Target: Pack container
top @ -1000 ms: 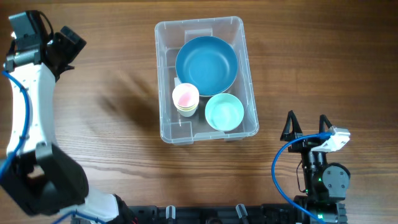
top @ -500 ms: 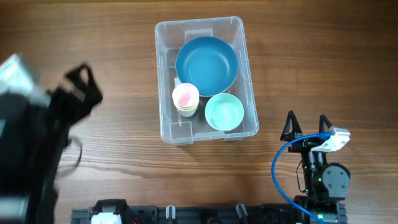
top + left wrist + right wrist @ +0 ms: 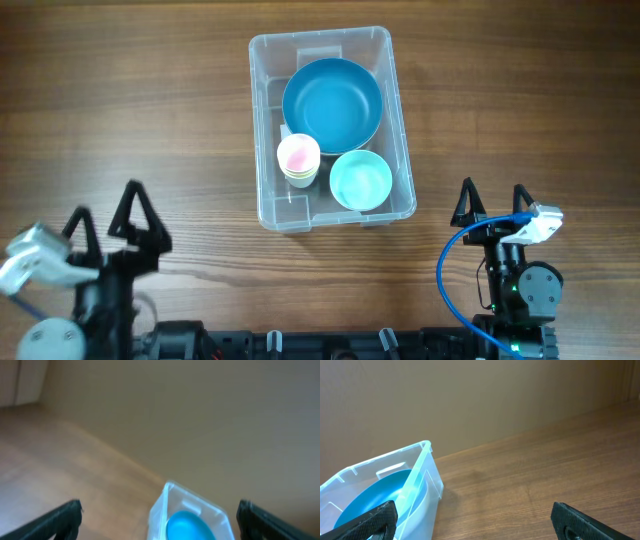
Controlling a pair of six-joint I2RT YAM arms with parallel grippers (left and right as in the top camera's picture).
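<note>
Resting on a wooden table (image 3: 150, 100), the container (image 3: 258, 130) sits mid-table, long side running away from the arms. It is a clear plastic rectangular bin with rounded corners, a raised rim and moulded ridges showing through its base. Whether any print is on it cannot be told.

A large blue bowl (image 3: 332, 104) fills the container's far half.

Left gripper (image 3: 106, 205) is well off the container's near-left corner, fingers spread wide and holding nothing. Right gripper (image 3: 493, 190) is off the container's near-right corner, likewise spread and unloaded.

A mint bowl (image 3: 361, 180) is in the container's near-right corner. Stacked cups (image 3: 298, 158), the top one pink inside, stand at the container's near-left, just beside the mint bowl.
</note>
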